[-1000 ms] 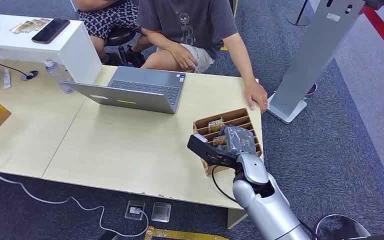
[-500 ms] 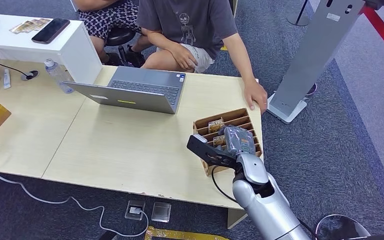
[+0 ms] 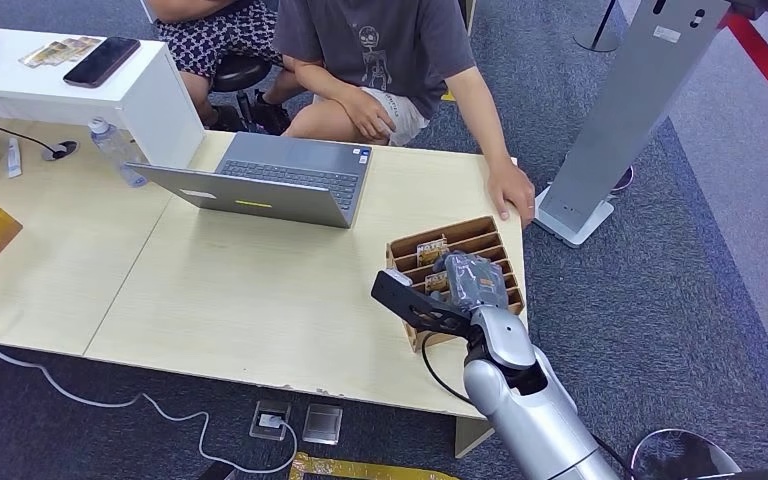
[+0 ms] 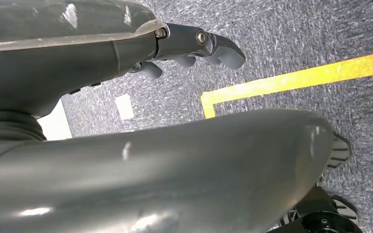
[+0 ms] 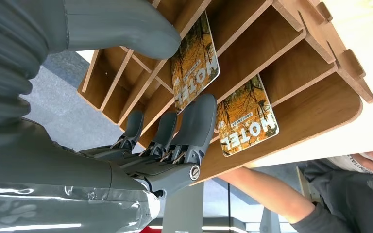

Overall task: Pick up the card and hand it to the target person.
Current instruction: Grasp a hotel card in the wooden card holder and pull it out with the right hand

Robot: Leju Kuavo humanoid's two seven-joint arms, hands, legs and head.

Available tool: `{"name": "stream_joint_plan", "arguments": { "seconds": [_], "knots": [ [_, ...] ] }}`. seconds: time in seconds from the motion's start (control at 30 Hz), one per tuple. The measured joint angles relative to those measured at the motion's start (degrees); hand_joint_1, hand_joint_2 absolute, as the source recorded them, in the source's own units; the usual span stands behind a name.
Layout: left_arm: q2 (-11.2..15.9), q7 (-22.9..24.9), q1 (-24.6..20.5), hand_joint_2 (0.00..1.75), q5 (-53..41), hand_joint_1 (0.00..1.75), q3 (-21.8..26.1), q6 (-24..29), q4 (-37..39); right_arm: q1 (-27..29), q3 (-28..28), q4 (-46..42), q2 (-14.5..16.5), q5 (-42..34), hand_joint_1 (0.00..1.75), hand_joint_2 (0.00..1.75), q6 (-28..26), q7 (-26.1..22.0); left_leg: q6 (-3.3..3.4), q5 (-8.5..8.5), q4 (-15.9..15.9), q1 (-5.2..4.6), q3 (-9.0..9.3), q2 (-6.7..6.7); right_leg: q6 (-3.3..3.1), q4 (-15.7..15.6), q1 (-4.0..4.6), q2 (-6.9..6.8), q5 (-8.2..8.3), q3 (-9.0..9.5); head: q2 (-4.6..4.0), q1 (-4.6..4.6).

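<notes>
1. Cards: two thin orange-printed hotel cards (image 5: 194, 63) (image 5: 247, 115) stand with an empty slot between them in the brown wooden slotted box (image 5: 315, 63).
2. They look light, stiff and slippery; pinch the free upper edge.
3. Right hand (image 5: 165, 141) reaches in, fingers apart, holding nothing.
4. Left hand (image 4: 194, 48) hangs loosely curled, empty.

Two orange-and-yellow cards printed "HOTEL" stand on edge with an empty slot between them in a wooden rack. In the right wrist view, one card (image 5: 194, 63) sits at upper centre, the other card (image 5: 248, 116) right of centre. In the head view, the rack (image 3: 480, 232) lies right of centre.
</notes>
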Motion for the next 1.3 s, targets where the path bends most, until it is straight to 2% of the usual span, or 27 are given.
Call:
{"name": "stream_joint_plan", "arguments": {
  "seconds": [0.67, 0.87, 1.03, 1.2, 1.3],
  "knots": [
    [0.0, -0.1, 0.0, 0.0, -0.2, 0.0, -0.1, -0.2, 0.0, 0.0, -0.1, 0.8, 0.0, -0.3, 0.89, 1.75, 0.0, 0.0, 0.0, 0.0, 0.0, 0.0, 0.0, 0.0, 0.0, 0.0, 0.0, 0.0, 0.0, 0.0, 0.0, -0.01],
    [0.0, -0.2, 0.0, 0.0, -0.2, 0.0, -0.1, -0.3, 0.0, 0.0, -0.1, 0.9, -0.1, -0.3, 0.98, 1.75, 0.0, 0.0, 0.0, 0.0, 0.0, 0.0, 0.0, 0.0, 0.0, 0.0, 0.0, 0.0, 0.0, 0.0, 0.0, -0.01],
    [0.0, -0.2, 0.0, 0.0, -0.2, 0.0, -0.1, -0.3, 0.0, 0.0, -0.1, 0.9, -0.1, -0.3, 1.26, 1.75, 0.0, 0.0, 0.0, 0.0, 0.0, 0.0, 0.0, 0.0, 0.0, 0.0, 0.0, 0.0, 0.0, 0.0, 0.0, -0.01],
    [0.0, -0.2, 0.0, 0.0, -0.2, 0.0, -0.1, -0.3, 0.0, -0.1, -0.1, 1.0, -0.2, -0.3, 1.38, 1.75, -0.1, 0.0, 0.0, 0.0, 0.0, 0.0, 0.01, 0.0, 0.0, 0.0, 0.0, 0.0, 0.0, 0.0, 0.0, -0.01],
    [0.0, -0.1, 0.0, 0.0, -0.2, 0.0, -0.1, -0.3, 0.0, -0.1, -0.1, 1.0, -0.2, -0.3, 1.65, 1.75, -0.1, 0.0, 0.0, 0.0, 0.0, 0.0, 0.01, 0.0, 0.0, 0.0, 0.0, 0.0, 0.0, 0.0, 0.0, -0.01]
  ]
}}
